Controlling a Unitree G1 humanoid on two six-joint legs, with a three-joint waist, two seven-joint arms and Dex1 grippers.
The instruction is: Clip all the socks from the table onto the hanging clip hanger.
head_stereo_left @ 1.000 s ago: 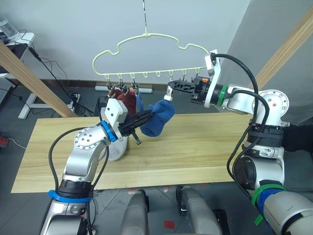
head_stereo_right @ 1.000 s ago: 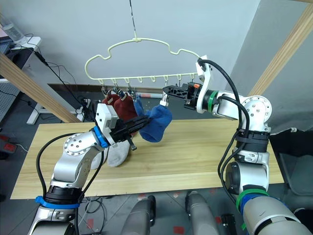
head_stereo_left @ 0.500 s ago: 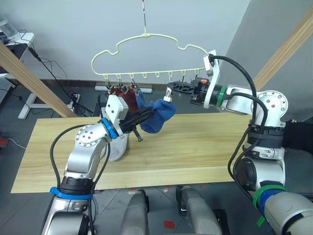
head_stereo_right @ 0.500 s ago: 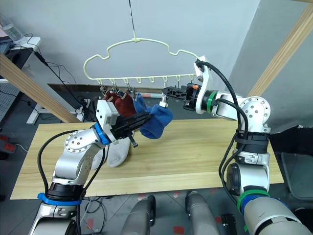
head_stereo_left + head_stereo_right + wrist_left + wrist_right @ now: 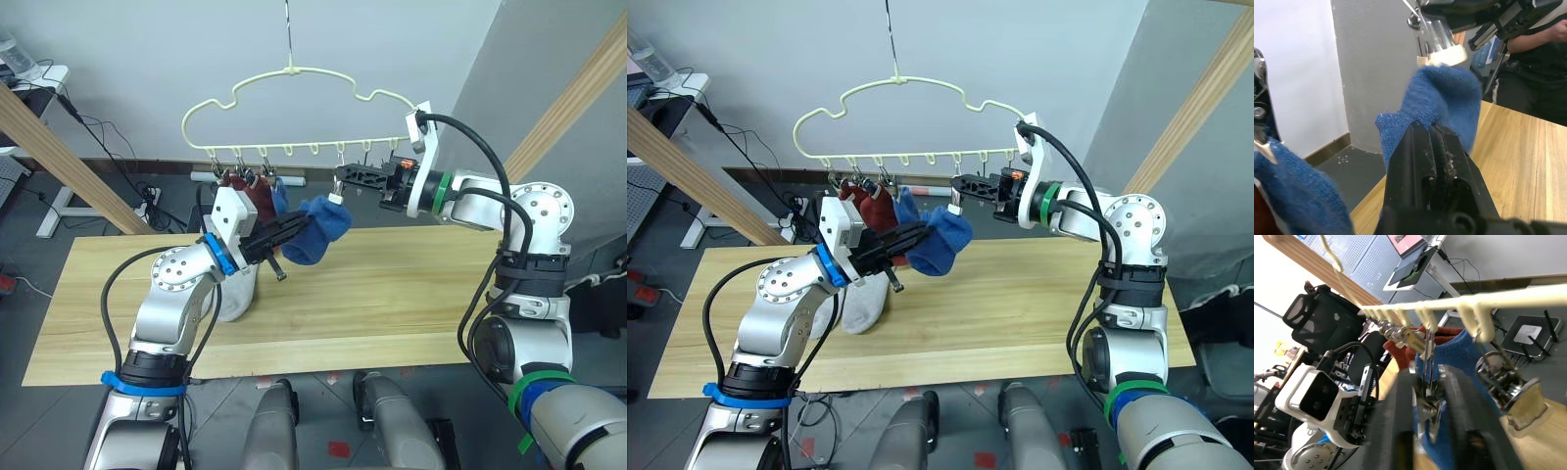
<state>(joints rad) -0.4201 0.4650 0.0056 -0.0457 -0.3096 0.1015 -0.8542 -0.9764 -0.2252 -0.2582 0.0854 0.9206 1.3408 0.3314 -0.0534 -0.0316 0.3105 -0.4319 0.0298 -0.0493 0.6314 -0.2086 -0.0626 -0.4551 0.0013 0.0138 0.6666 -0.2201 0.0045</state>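
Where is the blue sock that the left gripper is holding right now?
In the left eye view, the blue fabric sock is held above the pale wood table by the left gripper, just below a metal clip pinched by the right gripper.

Blue sock (image 5: 315,227), pale-yellow hanger (image 5: 294,71), pale table (image 5: 392,294).

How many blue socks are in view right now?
2. One blue sock is held up by the left gripper just under the clip squeezed by the right gripper; the other blue sock already hangs from the clip hanger beside the red socks.
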